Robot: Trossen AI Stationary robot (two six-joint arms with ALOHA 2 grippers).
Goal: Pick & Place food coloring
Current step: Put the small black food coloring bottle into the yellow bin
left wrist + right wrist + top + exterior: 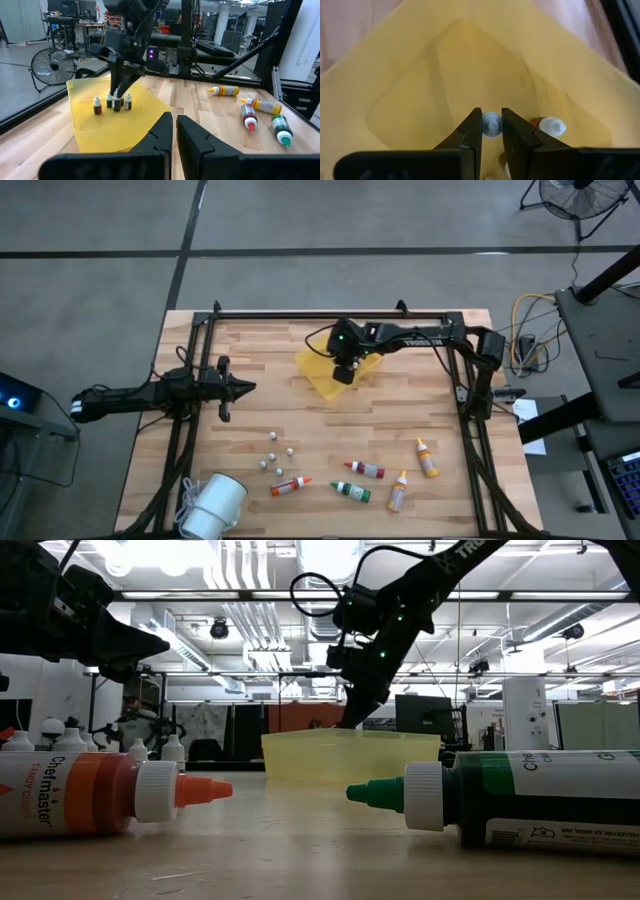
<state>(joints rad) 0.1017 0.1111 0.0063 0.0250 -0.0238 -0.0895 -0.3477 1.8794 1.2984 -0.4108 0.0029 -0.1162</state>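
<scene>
Fingers of the right gripper pinched on a small white-capped bottle, lowered upright into the yellow tray beside other small bottles, presumably to stand together; left gripper closed, empty, parked apart; food coloring bottles lying loose along the near table.
</scene>
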